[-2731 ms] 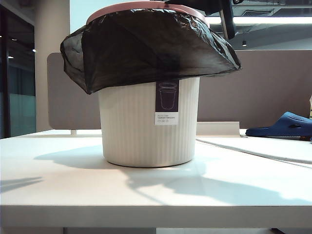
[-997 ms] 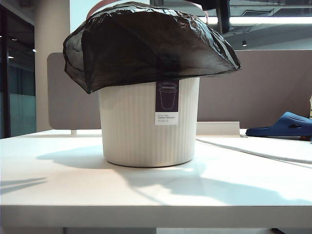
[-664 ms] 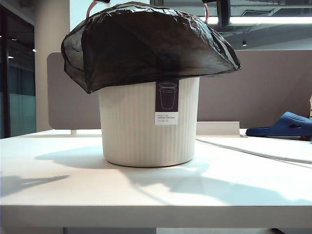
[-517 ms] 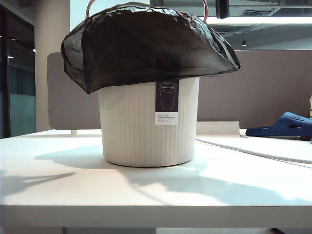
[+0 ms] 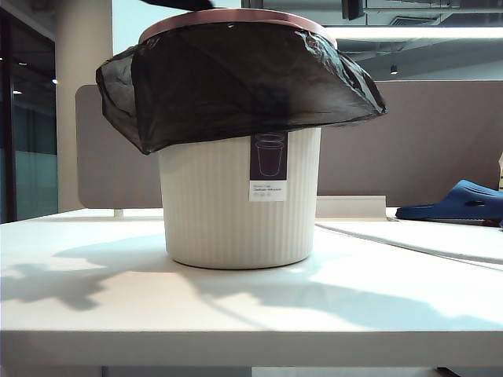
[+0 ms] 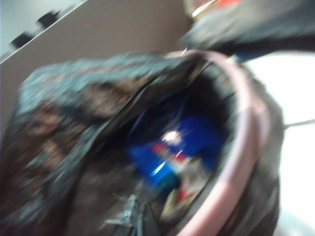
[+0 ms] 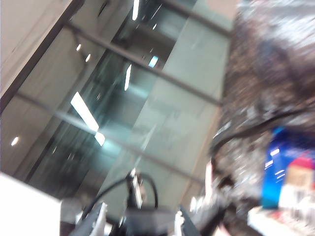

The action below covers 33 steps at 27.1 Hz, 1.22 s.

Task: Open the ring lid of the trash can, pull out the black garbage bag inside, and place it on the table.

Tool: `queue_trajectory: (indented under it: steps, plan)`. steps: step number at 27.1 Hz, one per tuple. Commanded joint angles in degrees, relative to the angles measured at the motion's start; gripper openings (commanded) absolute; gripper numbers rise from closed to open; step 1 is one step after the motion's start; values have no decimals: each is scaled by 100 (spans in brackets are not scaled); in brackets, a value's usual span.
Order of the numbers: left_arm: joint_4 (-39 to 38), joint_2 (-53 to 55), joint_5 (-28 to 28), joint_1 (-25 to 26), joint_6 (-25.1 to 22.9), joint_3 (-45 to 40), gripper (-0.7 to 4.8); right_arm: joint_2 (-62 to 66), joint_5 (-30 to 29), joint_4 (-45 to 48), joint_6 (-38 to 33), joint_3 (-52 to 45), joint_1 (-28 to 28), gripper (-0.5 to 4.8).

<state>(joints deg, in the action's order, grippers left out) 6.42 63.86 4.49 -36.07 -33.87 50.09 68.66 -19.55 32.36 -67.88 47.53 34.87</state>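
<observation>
Cream trash can (image 5: 240, 200) stands mid-table (image 5: 118, 306); pink ring lid (image 5: 236, 16) sits on its rim, pinning the black garbage bag (image 5: 236, 82) draped outside. Left gripper, above & out of view, is closed; right gripper's width unclear.

Left claw is clamped fully shut, up high above the table's left half. Right claw (image 7: 140, 223) hangs over the right half, prongs' width unclear, gripping nothing visible.
</observation>
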Motion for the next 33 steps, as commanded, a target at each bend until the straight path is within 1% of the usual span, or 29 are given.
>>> queue_trajectory:
  steps: [1, 2, 3, 4, 5, 6, 7, 8, 9, 10, 11, 12, 14, 15, 16, 17, 19, 21, 25, 26, 33]
  plan:
    - [-120, -597, -181, 4, 317, 195, -6, -225, -334, 66, 44, 81, -306, 181]
    - [-249, -758, -177, 4, 533, 271, -6, -286, -363, -44, 52, 81, -348, 181]
    - [-562, -1040, -197, 4, 990, 400, -6, -369, -352, -293, 101, 81, -393, 181]
    - [-815, -1176, -190, 2, 1327, 494, -6, -426, -345, -507, 160, 81, -422, 181]
    - [-1331, -1397, -195, 2, 2002, 649, -6, -505, -269, -872, 208, 81, -466, 181]
    - [-1567, -1482, -203, 4, 2273, 710, -6, -551, -175, -1071, 219, 79, -463, 181]
    - [-2105, -1652, -214, 7, 2533, 822, -6, -577, -96, -1329, 236, 74, -446, 181]
    - [-2382, -1718, -197, 7, 2538, 874, -6, -577, -96, -1443, 254, 70, -446, 181]
    - [-2835, -1799, -13, 7, 2529, 929, -6, -577, -96, -1624, 256, 70, -446, 182]
    - [-3053, -1810, 249, 0, 2531, 931, -6, -577, -107, -1700, 269, 70, -446, 184]
    - [-3351, -1803, 623, 2, 2524, 920, -6, -577, -162, -1746, 273, 70, -446, 199]
    - [-3480, -1794, 632, 2, 2476, 911, -6, -577, -195, -1759, 251, 70, -444, 203]
    - [-3738, -1775, 678, 2, 2199, 911, -6, -575, -348, -1788, 162, 70, -442, 204]
    - [-3862, -1749, 852, 2, 2059, 907, -6, -579, -446, -1888, 118, 70, -442, 204]
    - [-3919, -1727, 944, 2, 2031, 907, -6, -579, -505, -1952, 70, 70, -442, 204]
    - [-3989, -1694, 970, 2, 2024, 905, -6, -579, -595, -2057, 37, 70, -442, 218]
    - [-4079, -1657, 973, 2, 1867, 901, -6, -577, -599, -2164, 39, 70, -393, 218]
    - [-4065, -1615, 975, 2, 1864, 835, -6, -577, -584, -2240, 39, 70, -302, 223]
    - [-4089, -1486, 973, 2, 1864, 680, -6, -573, -562, -2500, 42, 70, -297, 226]
    - [-4081, -1456, 970, 2, 1864, 664, -6, -573, -544, -2533, 52, 70, -297, 234]
    - [-3733, -1187, 973, 2, 1862, 662, -6, -568, -446, -2592, 57, 70, -297, 236]
